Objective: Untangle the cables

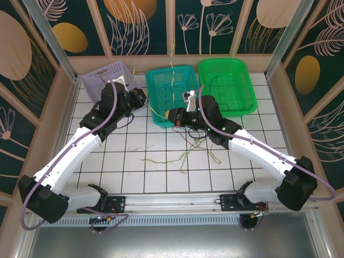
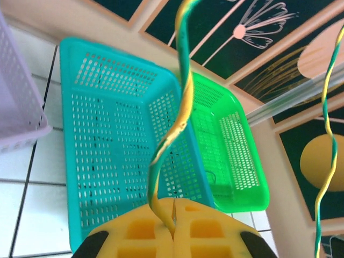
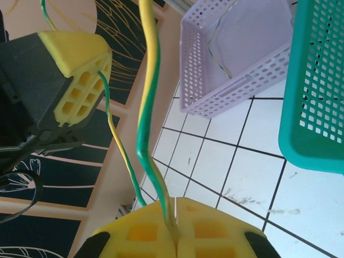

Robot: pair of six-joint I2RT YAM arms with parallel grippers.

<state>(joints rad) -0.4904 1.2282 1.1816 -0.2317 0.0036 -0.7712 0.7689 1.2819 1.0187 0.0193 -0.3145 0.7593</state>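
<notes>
Both grippers hold a green-and-yellow cable. In the left wrist view, my left gripper [image 2: 174,212] has its yellow jaws shut on the cable [image 2: 181,110], which rises in a twist in front of the teal basket [image 2: 107,140]. In the right wrist view, my right gripper [image 3: 176,209] is shut on a green-and-yellow cable [image 3: 148,107]. The left gripper [image 3: 80,80] hangs up to its left with a thin strand running down from it. From above, the grippers [image 1: 138,100] [image 1: 176,115] are near the teal basket [image 1: 161,80]. More cables [image 1: 177,157] lie loose on the tiles.
Three baskets line the back of the table: lilac [image 1: 105,75], teal, and green [image 1: 228,80], the last with a dark strand inside. A dark cable [image 1: 196,137] loops under the right wrist. Wooden walls close in the table on three sides.
</notes>
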